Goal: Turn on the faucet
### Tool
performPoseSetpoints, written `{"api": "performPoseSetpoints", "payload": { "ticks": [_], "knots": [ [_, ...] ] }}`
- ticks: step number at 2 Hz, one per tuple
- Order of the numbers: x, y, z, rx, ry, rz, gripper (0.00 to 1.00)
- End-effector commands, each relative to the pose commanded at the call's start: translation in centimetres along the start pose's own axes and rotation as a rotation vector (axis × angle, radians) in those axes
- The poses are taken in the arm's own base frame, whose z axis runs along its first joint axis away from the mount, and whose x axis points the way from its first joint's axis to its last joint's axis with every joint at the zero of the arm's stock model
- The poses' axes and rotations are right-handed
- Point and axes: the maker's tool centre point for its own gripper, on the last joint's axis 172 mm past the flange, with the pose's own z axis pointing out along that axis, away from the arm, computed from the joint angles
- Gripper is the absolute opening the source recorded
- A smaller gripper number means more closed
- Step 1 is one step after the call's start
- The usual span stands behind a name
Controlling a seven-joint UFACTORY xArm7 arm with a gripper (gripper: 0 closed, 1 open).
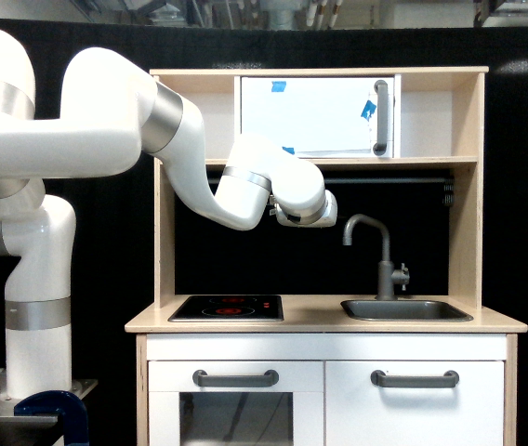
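With the pincer [335, 216], its opening unreadable, mid-frame beside the faucet [382, 262], descending could knock the spout, missing the lever.

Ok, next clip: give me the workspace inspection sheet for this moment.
Surface: wooden countertop of a toy kitchen, carrying a hob and a sink.
Job's things: faucet upright behind the sink, side lever untouched.
Clutter: nothing seen.
Grippers: tool at the arm's wrist end, fingers hidden; above and to the exterior view's left of the spout.
Cables: nothing seen.
Surroundings: white cupboard door with blue tape, black backdrop.
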Motion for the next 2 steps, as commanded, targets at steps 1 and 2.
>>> {"api": "performPoseSetpoints", "payload": {
  "ticks": [1, 2],
  "knots": [
    [0.1, 0.7, 6.6, 0.0, 0.0, 0.0, 1.0],
    [-0.3, 1.8, 12.5, 0.0, 0.0, 0.0, 1.0]
  ]
}}
